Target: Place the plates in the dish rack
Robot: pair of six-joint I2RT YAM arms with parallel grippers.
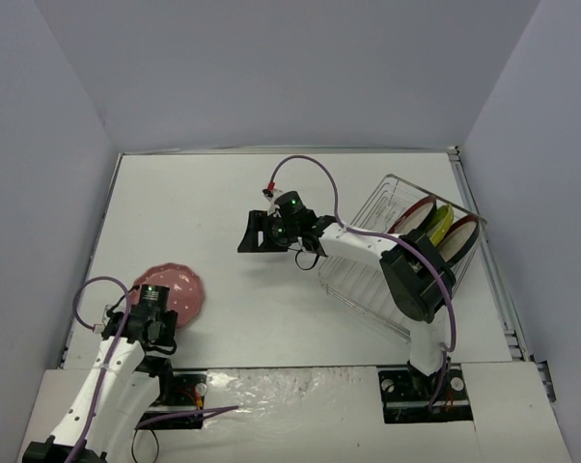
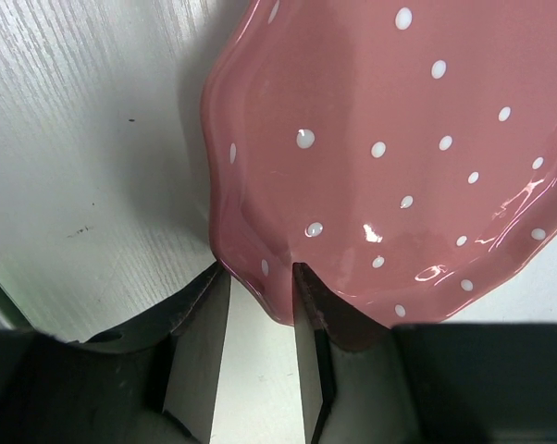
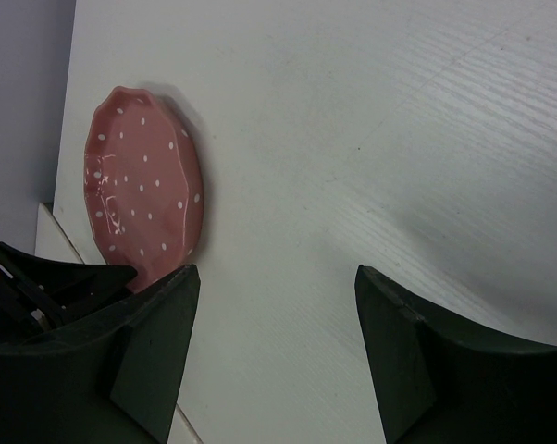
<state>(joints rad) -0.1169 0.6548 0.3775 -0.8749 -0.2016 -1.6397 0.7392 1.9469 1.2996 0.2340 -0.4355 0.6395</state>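
The pink plate [image 1: 178, 287] with white dots lies on the white table at the front left; it also shows in the left wrist view [image 2: 399, 139] and the right wrist view [image 3: 144, 199]. My left gripper [image 1: 158, 311] [image 2: 257, 273] is at its near rim, jaws slightly apart, a lobe of the rim between the tips. My right gripper [image 1: 250, 234] [image 3: 278, 277] is wide open and empty over the table's middle. The dish rack [image 1: 368, 280] stands at the right, holding two dark-red-rimmed plates [image 1: 413, 214] [image 1: 461, 236] and the yellow-green plate [image 1: 439, 224] upright.
The right arm [image 1: 411, 275] reaches across the rack. Grey walls enclose the table on three sides. The table's left edge [image 1: 83, 289] is close to the pink plate.
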